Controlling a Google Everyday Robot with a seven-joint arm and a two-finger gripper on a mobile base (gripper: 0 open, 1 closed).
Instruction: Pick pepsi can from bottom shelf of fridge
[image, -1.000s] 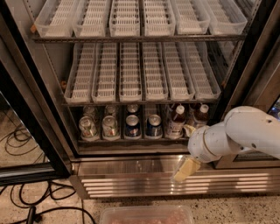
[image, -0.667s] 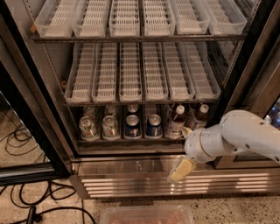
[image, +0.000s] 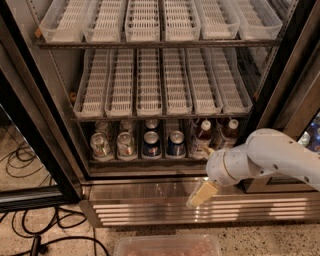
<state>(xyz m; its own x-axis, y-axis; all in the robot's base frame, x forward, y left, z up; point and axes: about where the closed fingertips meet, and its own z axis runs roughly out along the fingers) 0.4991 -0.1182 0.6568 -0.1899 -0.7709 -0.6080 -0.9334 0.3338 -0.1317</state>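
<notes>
- Nearest, at 6 o'clock in the view, the rim of a clear plastic tub sits on the speckled floor. Black cables trail at 8 o'clock.
- The gripper hangs at about 5 o'clock, pointing down-left in front of the steel louvred base. It is outside the cooler and holds nothing. It is wide open.
- The white arm runs away from the gripper toward 3 o'clock.
- The fridge stands open, its black frame on either side.
- The bottom shelf shows its dark front rail just above the base.
- The pepsi can stands upright in the front row near the shelf's middle, at 11 o'clock from the gripper and well apart from it.
- A second pepsi can stands just beside it at 9 o'clock.
- Two silver-green cans stand further toward 9 o'clock.
- Two brown bottles with white caps stand at 3 o'clock of the pepsi can.
- Farther back and higher, two racks of white slotted trays fill the 12 o'clock region.
</notes>
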